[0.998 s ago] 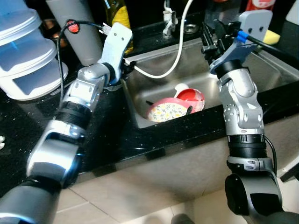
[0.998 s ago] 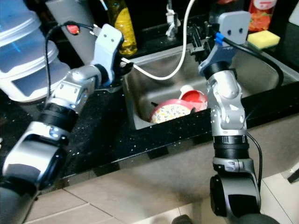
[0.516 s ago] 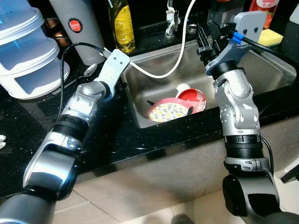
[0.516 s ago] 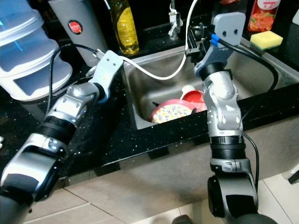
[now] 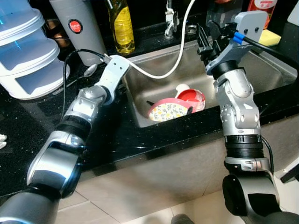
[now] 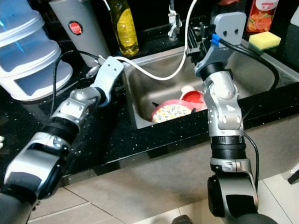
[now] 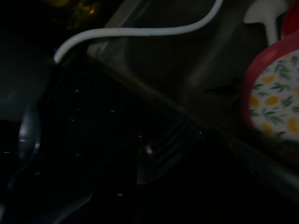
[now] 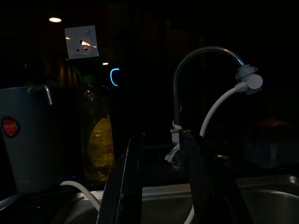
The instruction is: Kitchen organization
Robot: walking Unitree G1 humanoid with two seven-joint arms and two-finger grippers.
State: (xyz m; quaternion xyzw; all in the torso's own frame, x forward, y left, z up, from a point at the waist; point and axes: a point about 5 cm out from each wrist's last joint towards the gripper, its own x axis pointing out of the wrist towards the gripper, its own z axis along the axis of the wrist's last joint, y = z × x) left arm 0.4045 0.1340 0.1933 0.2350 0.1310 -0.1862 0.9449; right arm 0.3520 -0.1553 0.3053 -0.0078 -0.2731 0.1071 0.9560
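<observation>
In the steel sink (image 5: 261,70) lie a floral plate with a red rim (image 5: 167,111), a red bowl (image 5: 191,97) and a white spoon-like utensil. A white hose (image 5: 173,65) runs from the tap across the sink to the counter on its left. My left gripper (image 5: 119,85) hangs low over the black counter at the sink's left rim, close to a spoon (image 5: 89,70); the left wrist view is dark and takes in the rim, the hose (image 7: 140,31) and the plate (image 7: 273,93). My right gripper (image 8: 161,140) is open above the sink's back, pointing at the tap (image 8: 205,51), holding nothing.
Behind the sink stand a yellow soap bottle (image 5: 120,25) and a grey jug with a red label (image 5: 74,28). Stacked translucent containers (image 5: 28,51) fill the counter's far left. A yellow sponge (image 6: 264,39) and a red bottle (image 6: 266,14) sit at the back right.
My left arm has dropped from in front of the jug down to the counter at the sink's left rim, uncovering the bottle and spoon. The right arm has barely moved.
</observation>
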